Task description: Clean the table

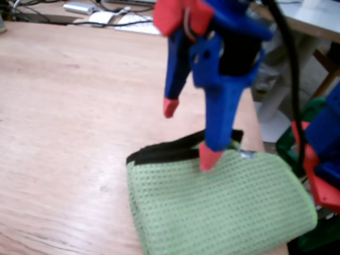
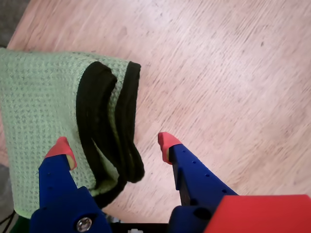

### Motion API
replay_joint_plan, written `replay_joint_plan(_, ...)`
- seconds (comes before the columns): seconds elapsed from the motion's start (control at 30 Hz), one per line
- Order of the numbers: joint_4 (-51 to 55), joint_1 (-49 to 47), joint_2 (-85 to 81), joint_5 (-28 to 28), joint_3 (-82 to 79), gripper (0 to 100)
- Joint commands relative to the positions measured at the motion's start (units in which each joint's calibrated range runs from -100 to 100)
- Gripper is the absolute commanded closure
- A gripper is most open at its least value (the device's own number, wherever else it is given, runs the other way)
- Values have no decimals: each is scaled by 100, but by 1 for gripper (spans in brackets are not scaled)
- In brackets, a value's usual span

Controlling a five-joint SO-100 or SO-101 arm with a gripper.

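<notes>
Pincer point(image 2: 114, 144) wide over my green cloth's point(image 2: 43, 111) edge — next I pinch it, then wipe the surface point(image 1: 64, 106).

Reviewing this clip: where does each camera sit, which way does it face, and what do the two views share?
Fixed view: high above the table's near edge, looking down at a slant at the green cloth; blue arm and open gripper show, one tip on the cloth.
Wrist view: rides behind the gripper, looking down past both red-tipped fingers at the cloth's black-edged fold.
Shared: cloth, gripper, table.
</notes>
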State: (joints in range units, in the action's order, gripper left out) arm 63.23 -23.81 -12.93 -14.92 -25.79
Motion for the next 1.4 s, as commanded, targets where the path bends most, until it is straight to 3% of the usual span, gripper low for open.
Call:
replay_joint_plan(0.0,-59,-157,555,20,139,63)
replay_joint_plan(0.1,-116,-174,1276,20,262,63)
replay_joint_plan(0.33,-1348,-174,1970,-39,252,64)
replay_joint_plan(0.4,-1348,-174,1919,-39,177,74)
replay_joint_plan(0.5,-1348,-174,1902,-39,158,100)
replay_joint_plan(0.73,-1233,97,1970,-34,-286,99)
replay_joint_plan(0.77,-1241,452,1953,-44,-474,99)
replay_joint_plan(0.83,-1241,2043,1970,-63,-484,99)
replay_joint_plan(1.03,-1348,5241,2176,-962,-446,99)
replay_joint_plan(1.13,-1348,6747,2879,-1324,394,99)
replay_joint_plan(1.37,-1241,8202,5109,-1455,3811,99)
